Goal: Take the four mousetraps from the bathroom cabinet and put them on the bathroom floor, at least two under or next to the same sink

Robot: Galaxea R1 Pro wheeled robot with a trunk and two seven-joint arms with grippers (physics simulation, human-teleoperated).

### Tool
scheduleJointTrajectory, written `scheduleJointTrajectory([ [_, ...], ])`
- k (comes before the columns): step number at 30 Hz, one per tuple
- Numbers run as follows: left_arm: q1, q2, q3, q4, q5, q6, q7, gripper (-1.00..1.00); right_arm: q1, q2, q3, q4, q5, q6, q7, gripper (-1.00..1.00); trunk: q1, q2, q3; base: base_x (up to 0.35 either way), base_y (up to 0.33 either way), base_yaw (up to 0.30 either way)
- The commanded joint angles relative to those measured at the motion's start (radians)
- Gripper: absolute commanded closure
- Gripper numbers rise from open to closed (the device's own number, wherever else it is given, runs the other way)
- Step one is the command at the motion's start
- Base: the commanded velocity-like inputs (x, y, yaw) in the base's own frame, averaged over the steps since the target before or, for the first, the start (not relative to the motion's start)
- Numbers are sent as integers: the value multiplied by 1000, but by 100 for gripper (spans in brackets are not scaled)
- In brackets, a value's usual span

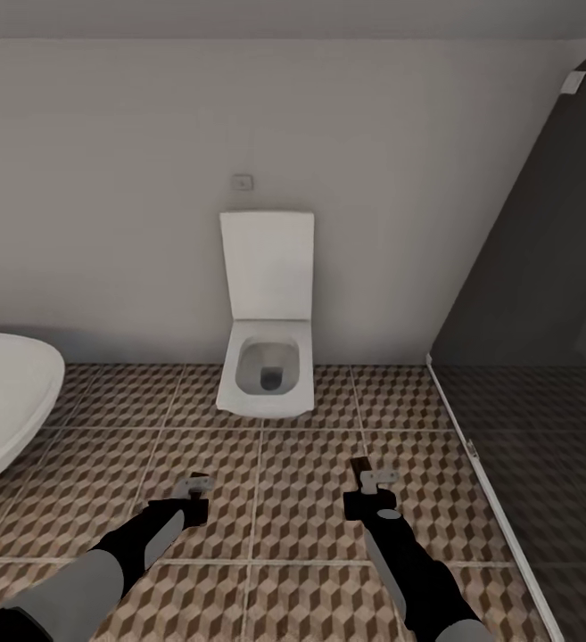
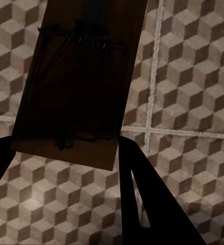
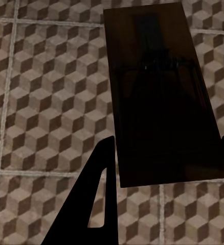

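Note:
Each of my grippers holds a mousetrap above the bathroom floor (image 1: 293,464), which has brown cube-pattern tiles. In the left wrist view, a brown wooden mousetrap (image 2: 76,87) with a dark wire frame sits between the dark fingers (image 2: 142,199) of my left gripper (image 2: 66,161). The right wrist view shows a second mousetrap (image 3: 160,97), a shadowed brown board, clamped in my right gripper (image 3: 165,171). In the head view the left gripper (image 1: 196,493) and right gripper (image 1: 368,486) hover side by side over the tiles, in front of the toilet. The cabinet is out of view.
A white toilet (image 1: 267,357) with its lid up stands against the far wall, straight ahead. The rounded rim of a white sink (image 1: 7,392) juts in at the left. A dark glass partition (image 1: 542,339) with a white floor strip closes off the right side.

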Motion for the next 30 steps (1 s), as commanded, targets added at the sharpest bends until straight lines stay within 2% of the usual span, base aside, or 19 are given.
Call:
scheduleJointTrajectory([
  [1,0,1,-8,-3,7,5,10,100,-1,0,3,-1,-6,5,-8,100,4,-8,-6,0,0,0],
  [23,0,1,-8,-3,6,5,10,100,-1,0,4,-1,-6,5,-8,100,88,-162,-109,0,0,0],
  [27,0,1,-8,-11,6,4,10,100,-1,2,9,-1,-6,2,-8,100,88,-162,-116,0,0,0],
  [30,0,2,-9,-34,5,3,9,100,-1,2,42,-1,-6,-4,-4,100,88,-162,-120,0,0,0],
])
